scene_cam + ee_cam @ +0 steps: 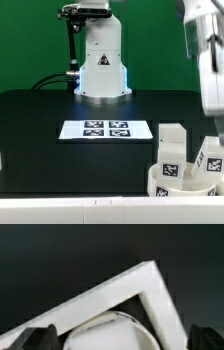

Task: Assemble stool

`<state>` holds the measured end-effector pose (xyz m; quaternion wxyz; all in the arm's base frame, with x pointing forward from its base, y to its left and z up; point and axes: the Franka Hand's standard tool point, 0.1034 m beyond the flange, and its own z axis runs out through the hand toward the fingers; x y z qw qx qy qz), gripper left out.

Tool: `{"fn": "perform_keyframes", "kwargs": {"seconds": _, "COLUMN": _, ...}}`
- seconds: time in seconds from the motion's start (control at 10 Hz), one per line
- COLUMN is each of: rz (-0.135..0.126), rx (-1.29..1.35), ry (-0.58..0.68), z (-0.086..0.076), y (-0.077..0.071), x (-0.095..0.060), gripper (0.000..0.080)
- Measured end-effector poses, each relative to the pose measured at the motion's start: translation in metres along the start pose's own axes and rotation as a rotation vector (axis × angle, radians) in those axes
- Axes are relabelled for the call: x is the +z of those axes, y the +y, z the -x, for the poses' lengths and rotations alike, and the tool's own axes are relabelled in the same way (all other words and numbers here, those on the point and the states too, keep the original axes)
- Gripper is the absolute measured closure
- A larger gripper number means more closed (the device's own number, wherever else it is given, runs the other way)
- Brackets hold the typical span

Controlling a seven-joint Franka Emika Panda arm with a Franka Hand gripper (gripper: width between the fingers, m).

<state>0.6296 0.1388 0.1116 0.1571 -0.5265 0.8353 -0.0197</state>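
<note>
Upside down, legs (172, 148) on seat (158, 184).

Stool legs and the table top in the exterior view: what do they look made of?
Stool legs: probably moulded white plastic, matte; blocky, uniform white faces with black-and-white tags stuck on. Seat: likely the same white plastic, with a thick rounded rim. Table top: black, dull, no glare; possibly a mat or painted board, hard to tell.

No words, brand names or numbers are legible in either view. The only printed signs are a warning triangle on the robot's base and black-and-white square marker tags: four on the marker board (106, 129) lying on the black table (40, 120), others on the white legs (171, 150) standing in the round seat (185, 186).
</note>
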Motion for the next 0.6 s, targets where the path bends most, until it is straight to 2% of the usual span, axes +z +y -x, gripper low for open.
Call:
{"fn": "perform_keyframes", "kwargs": {"seconds": 0.1, "rz": -0.005, "rx": -0.005, "ry": -0.008, "z": 0.0027, "y": -0.0022, "x": -0.0049, "gripper": 0.0151}}
{"fn": "perform_keyframes", "kwargs": {"seconds": 0.3, "rz": 0.001, "rx": -0.006, "ry": 0.002, "z": -0.0007, "y": 0.0007, "x": 0.0011, "gripper": 0.0151}}
{"fn": "perform_keyframes", "kwargs": {"seconds": 0.6, "rz": 0.001, "rx": -0.006, "ry": 0.002, "z": -0.0009, "y": 0.0008, "x": 0.0014, "gripper": 0.0151}}
